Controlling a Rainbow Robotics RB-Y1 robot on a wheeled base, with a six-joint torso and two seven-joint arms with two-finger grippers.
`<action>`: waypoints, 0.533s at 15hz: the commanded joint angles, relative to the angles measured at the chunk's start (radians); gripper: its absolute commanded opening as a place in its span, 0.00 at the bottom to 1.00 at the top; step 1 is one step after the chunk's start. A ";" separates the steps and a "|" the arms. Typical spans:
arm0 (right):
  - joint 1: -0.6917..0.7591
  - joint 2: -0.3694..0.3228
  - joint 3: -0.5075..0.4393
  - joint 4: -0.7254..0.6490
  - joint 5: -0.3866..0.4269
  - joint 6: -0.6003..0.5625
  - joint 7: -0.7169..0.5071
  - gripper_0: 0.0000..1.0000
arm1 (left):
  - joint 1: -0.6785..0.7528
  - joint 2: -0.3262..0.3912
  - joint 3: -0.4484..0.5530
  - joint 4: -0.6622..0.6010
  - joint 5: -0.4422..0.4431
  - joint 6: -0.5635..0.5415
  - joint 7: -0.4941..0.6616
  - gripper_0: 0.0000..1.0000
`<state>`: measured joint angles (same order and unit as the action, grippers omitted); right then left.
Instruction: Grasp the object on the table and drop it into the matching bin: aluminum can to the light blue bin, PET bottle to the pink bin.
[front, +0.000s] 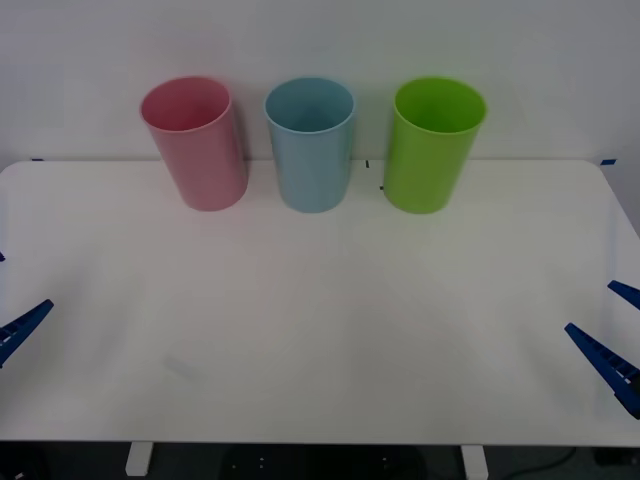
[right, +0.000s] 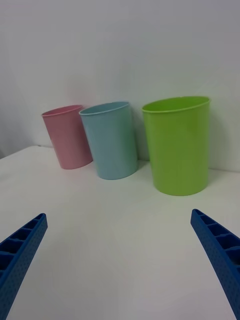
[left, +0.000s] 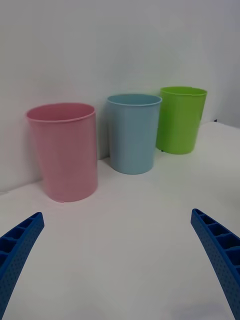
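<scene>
At the far left edge of the front view the left gripper (front: 5, 300) hovers high beside the near left part of the table (front: 320, 330), with one blue ribbed finger (front: 22, 328) reaching in over the white top; in its own wrist view the two fingers (left: 20, 250) stand wide apart at the two corners with bare tabletop between them, so this gripper is released and carries nothing. Moving right along the back of the table, the pink bin (front: 195, 143) stands first, upright with its round mouth open, and just beside it, apart by a narrow gap, stands the light blue bin (front: 311, 142). Next in the row comes a lime green bin (front: 433, 143), a little farther from the blue one than the blue is from the pink (all three stand near the table's far edge, against a plain pale wall). The broad middle and near parts of the white tabletop lie between the bins and the two grippers. I cannot tell where the aluminium can is: what can be seen of the bins' insides is plain coloured wall, and their bottoms are hidden from every angle. At the far right the right gripper (front: 622, 335) hovers by the near right edge of the table, its blue fingers (right: 222, 255) likewise spread wide at the corners of its wrist view, released and grasping nothing, facing the green bin most closely.
</scene>
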<state>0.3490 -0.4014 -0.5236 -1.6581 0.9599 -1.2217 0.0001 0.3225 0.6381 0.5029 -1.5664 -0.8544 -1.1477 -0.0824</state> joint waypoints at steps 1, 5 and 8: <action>0.000 0.000 0.000 0.000 0.000 0.000 0.000 1.00 | 0.000 0.000 -0.018 0.002 -0.002 0.002 0.006 1.00; 0.000 0.000 0.000 0.000 0.000 0.000 0.000 1.00 | -0.003 0.002 -0.040 0.002 0.000 0.006 0.010 1.00; 0.000 0.000 0.000 0.000 0.000 0.000 0.000 1.00 | -0.003 0.002 -0.040 0.002 0.000 0.006 0.010 1.00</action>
